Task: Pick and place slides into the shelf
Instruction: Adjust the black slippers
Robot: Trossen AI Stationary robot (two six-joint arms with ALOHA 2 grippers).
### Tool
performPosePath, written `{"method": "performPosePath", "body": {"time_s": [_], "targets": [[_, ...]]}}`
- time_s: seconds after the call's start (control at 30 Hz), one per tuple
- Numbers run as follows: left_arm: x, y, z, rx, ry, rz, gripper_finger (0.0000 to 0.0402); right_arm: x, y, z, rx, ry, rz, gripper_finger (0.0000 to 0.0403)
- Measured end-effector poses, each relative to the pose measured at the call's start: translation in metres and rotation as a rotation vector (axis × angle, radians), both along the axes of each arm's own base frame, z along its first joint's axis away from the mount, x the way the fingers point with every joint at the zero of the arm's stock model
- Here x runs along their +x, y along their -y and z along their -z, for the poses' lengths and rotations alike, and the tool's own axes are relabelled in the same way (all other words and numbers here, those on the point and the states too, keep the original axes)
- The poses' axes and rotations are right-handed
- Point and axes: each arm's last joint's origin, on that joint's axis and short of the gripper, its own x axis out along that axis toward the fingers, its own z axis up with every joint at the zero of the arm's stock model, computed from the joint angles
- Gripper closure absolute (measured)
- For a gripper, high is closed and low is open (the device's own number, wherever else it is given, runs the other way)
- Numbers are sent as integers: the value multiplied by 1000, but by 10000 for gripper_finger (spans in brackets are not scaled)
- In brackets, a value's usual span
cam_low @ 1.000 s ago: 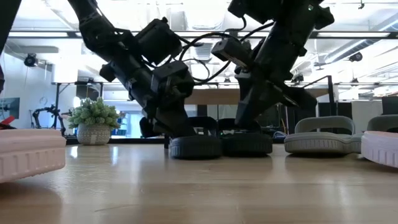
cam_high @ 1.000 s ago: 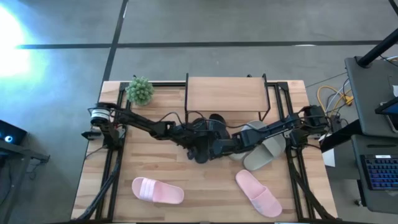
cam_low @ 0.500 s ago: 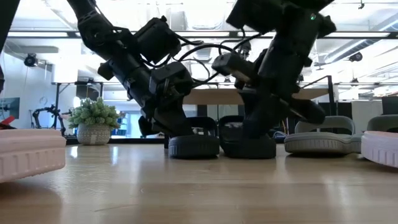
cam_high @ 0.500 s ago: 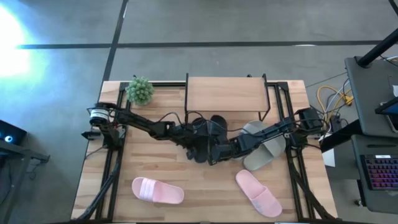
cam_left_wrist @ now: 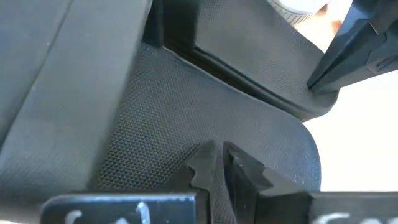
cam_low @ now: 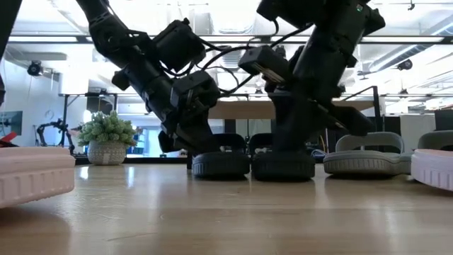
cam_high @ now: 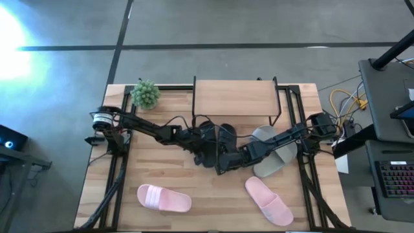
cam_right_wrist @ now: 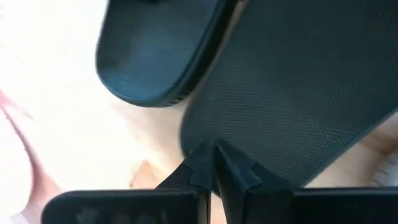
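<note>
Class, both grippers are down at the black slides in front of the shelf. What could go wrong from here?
The left gripper and right gripper are shut over the black slides, which lie side by side, so the arms could collide. The grey slides lie just beside the right arm and might get knocked.

A robotics lab or open workshop hall. The wooden table (cam_high: 162,175) stands on a bare grey concrete floor (cam_high: 259,26) marked with dark lines. Beside it sits a desk with a keyboard (cam_high: 394,178) and loose yellow cables (cam_high: 343,100). Seen level across the table, the room runs deep, with exposed ceiling pipes (cam_low: 212,28), strip lights and other equipment stands (cam_low: 53,131); a potted plant (cam_low: 106,138) is the only decoration
</note>
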Motion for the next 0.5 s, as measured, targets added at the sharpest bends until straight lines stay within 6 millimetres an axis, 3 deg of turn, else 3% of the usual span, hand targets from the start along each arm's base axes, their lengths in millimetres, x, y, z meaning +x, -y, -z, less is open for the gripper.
{"method": "performPosePath", "body": {"time_s": [0.23,0.5], "targets": [[-3,2,-14,-5,41,6,384,6,-1,-10,-31,19,-13,390],[-11,9,-24,-7,7,30,384,-3,-1,-28,-184,-112,33,390]]}}
